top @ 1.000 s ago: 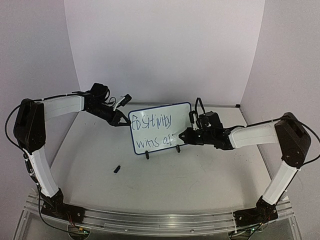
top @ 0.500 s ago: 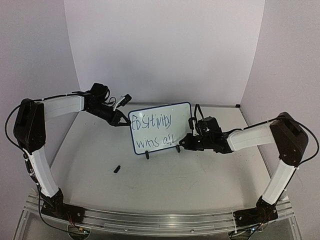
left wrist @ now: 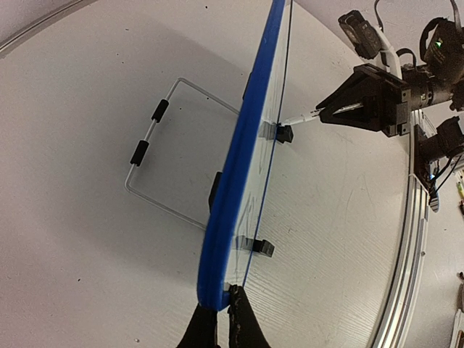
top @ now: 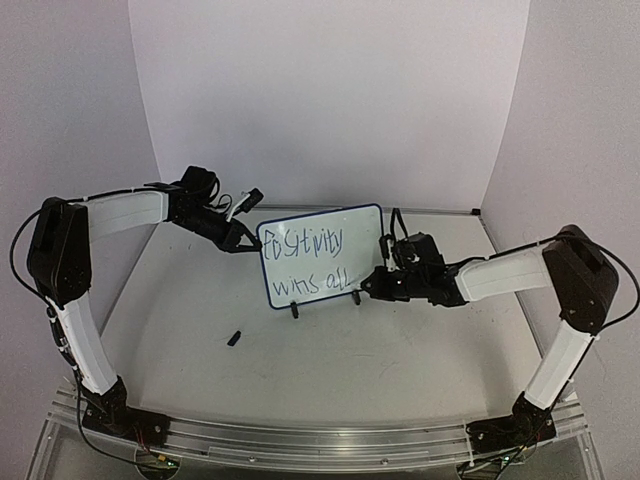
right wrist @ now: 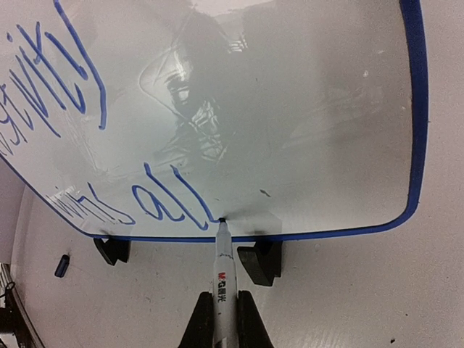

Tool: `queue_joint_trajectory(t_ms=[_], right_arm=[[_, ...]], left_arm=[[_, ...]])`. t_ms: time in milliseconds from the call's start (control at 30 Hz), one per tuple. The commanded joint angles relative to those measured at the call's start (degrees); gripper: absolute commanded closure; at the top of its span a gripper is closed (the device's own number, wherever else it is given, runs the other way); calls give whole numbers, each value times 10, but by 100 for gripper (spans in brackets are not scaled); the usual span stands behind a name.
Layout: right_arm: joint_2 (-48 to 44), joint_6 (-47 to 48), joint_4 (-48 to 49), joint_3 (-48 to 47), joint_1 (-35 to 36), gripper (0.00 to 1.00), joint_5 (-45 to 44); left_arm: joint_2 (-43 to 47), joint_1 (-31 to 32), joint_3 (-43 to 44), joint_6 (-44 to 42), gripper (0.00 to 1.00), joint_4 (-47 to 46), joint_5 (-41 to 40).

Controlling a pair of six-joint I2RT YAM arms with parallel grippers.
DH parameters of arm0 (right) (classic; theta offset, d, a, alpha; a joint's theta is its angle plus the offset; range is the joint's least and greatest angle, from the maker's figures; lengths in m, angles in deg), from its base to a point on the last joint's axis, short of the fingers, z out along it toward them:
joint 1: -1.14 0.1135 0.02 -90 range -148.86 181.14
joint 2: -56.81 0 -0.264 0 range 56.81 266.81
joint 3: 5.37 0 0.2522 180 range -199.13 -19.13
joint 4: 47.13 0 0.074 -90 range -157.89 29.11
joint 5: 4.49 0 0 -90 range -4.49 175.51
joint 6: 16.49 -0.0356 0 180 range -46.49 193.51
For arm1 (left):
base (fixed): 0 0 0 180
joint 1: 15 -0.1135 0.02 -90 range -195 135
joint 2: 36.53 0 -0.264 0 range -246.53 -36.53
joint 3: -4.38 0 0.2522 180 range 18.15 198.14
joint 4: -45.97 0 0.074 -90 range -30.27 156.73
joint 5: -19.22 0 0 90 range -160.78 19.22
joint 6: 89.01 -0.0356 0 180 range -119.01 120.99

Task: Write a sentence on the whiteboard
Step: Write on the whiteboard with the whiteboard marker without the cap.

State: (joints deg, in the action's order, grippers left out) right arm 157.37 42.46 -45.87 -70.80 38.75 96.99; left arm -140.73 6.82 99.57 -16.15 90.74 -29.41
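Note:
The whiteboard [top: 335, 228] stands upright on two black clip feet [top: 294, 310] at the middle of the table. The sentence [top: 303, 262] runs in two blue lines, ending in "all" [right wrist: 167, 203]. My left gripper [top: 248, 247] is shut on the board's left edge, pinching the blue frame [left wrist: 239, 159] between its fingers [left wrist: 223, 312]. My right gripper [top: 368, 283] is shut on a white marker [right wrist: 225, 279]. The marker's tip touches the board just after the last letter, near the bottom frame. The left wrist view shows the right gripper [left wrist: 325, 114] at the board's face.
A small dark cap [top: 233, 338] lies on the table in front of the board, left of centre. A wire stand [left wrist: 156, 156] lies flat behind the board. A black clip foot [right wrist: 261, 261] sits just right of the marker. White walls close in the back and sides.
A second "l" has appeared at the end of the lower line. My right gripper with the marker has dropped slightly toward the board's bottom edge. The left arm has not moved.

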Motion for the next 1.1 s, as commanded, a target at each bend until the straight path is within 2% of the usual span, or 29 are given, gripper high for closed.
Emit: queue_joint_trajectory(t_ms=[0, 200, 533, 1067], right_arm=[[-51, 10, 2, 6, -4, 100, -38], [-85, 13, 10, 28, -4, 100, -40], [-55, -8, 29, 53, -4, 100, -29], [-9, 3, 34, 19, -4, 100, -37]], left_arm=[[16, 4, 15, -23, 100, 12, -24], [17, 4, 14, -23, 100, 12, -23], [17, 4, 14, -24, 100, 12, -24], [17, 4, 15, -23, 100, 12, -25]])
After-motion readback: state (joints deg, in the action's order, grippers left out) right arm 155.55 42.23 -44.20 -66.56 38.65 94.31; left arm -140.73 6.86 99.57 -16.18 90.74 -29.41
